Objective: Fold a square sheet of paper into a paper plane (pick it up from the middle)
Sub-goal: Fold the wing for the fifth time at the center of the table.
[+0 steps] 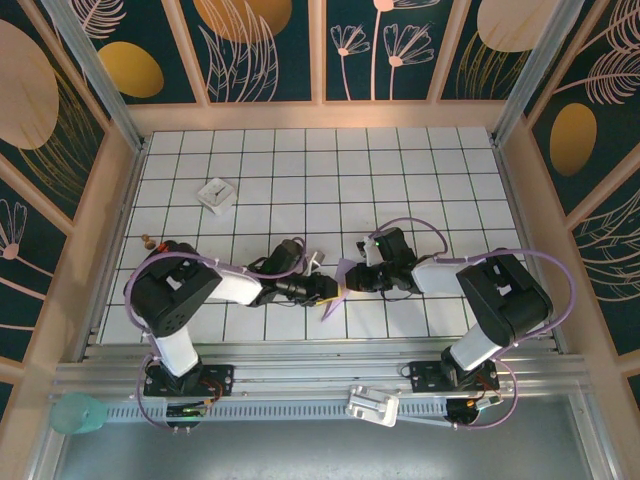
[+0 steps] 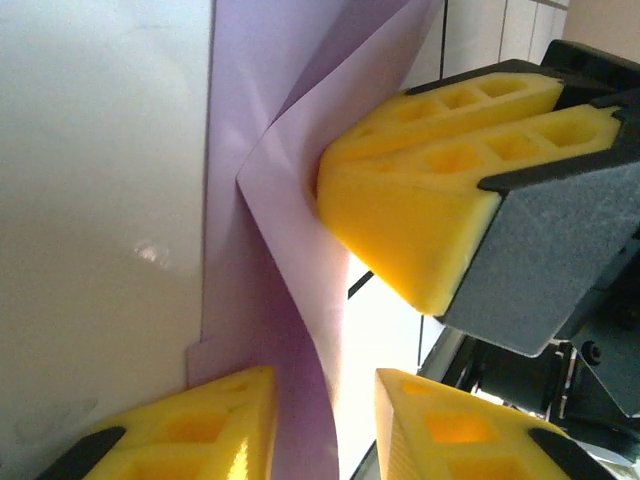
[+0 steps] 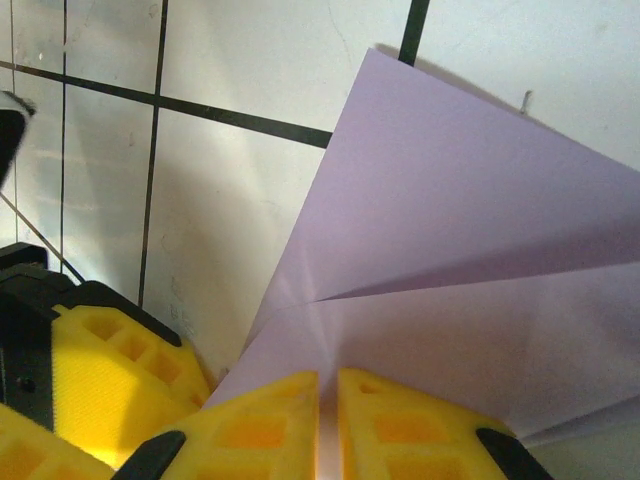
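Looking down from the top, my two claws meet low in the middle of the frame, with the purple paper (image 1: 342, 280) poking out between them. The camera on my left claw (image 2: 325, 388) shows more. Its two yellow fingers sit apart at the bottom edge, and the paper runs down through the gap. My right claw (image 3: 328, 385) has its fingers pressed together, pinching the paper's edge. Its own camera shows the folded sheet spreading to the upper right over the white tiled table (image 1: 400, 170). In the left camera, my right claw's fingers hide part of the paper. From the top, a small white block (image 1: 216, 193) sits upper left, well apart from the paper.
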Available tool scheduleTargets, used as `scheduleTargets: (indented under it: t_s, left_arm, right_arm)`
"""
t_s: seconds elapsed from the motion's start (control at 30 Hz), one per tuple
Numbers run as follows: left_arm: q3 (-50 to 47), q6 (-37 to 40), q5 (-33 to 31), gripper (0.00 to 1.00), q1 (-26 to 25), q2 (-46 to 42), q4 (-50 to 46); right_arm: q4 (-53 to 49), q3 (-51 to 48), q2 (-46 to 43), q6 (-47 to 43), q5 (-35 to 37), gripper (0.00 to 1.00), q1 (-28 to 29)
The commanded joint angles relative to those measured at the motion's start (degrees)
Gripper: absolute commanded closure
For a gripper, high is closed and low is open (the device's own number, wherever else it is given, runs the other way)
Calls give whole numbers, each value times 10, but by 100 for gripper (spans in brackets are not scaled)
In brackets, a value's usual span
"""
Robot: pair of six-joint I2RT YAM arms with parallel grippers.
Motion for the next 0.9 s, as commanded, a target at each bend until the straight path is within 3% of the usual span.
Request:
scheduleTargets:
  t_s: [0.0, 0.3, 0.6, 0.87]
  left_arm:
    - [9, 40, -24, 65, 2, -47, -73]
    - [41, 110, -60, 57, -20, -62, -172]
    - [55, 122, -61, 75, -28, -31, -188]
    - [39, 107, -69, 86, -28, -30, -180]
  right_arm:
    - [-37, -5, 23, -16, 24, 86, -2]
    - [-38, 0, 27, -20, 24, 86, -2]
    - [-41, 3, 26, -21, 25, 87, -2]
    - [-41, 16, 24, -19, 21, 85, -2]
